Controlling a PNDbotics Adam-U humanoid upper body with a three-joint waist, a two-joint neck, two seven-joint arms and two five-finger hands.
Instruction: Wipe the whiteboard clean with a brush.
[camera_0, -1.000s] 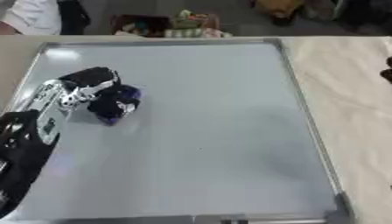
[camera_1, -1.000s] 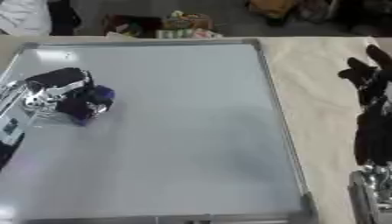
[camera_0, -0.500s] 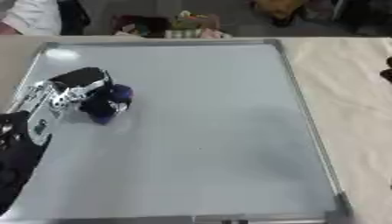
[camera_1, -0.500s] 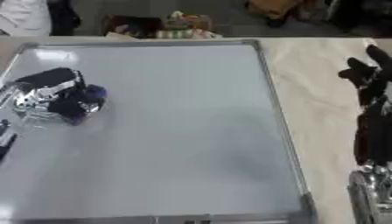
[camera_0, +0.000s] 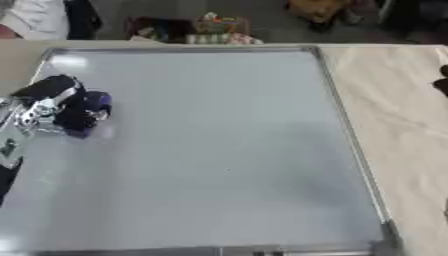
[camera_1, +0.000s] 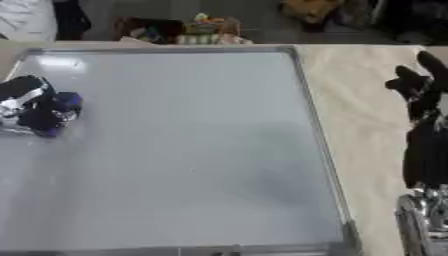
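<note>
Nearest the robot runs the front rail of the whiteboard (camera_0: 219, 200), a big flat panel with a thin metal frame lying on the pale bench (camera_1: 367, 125); its grey surface looks bare of marks here, though faint residue would be hard to see. At the board's left side the left hand (camera_0: 48, 102) sits with its fingers (camera_0: 83, 112) curled round the brush (camera_0: 92, 107), a small dark blue-purple block pressed down on the board near the left rail. The brush looks light and stiff in the body, probably with a soft felt face underneath, so it should slide easily on the slick board; the sensible hold is across its top and sides, as now, keeping the wiping face flat so it does not tip or skid out. The board itself is rigid but could shift on the bench if pushed sideways. On the right, off the board, the right hand (camera_1: 418, 90) rests idle over the bench with fingers straight and pointing up, holding nothing. Beyond the far rail lies colourful clutter (camera_0: 206, 30) I cannot identify.
</note>
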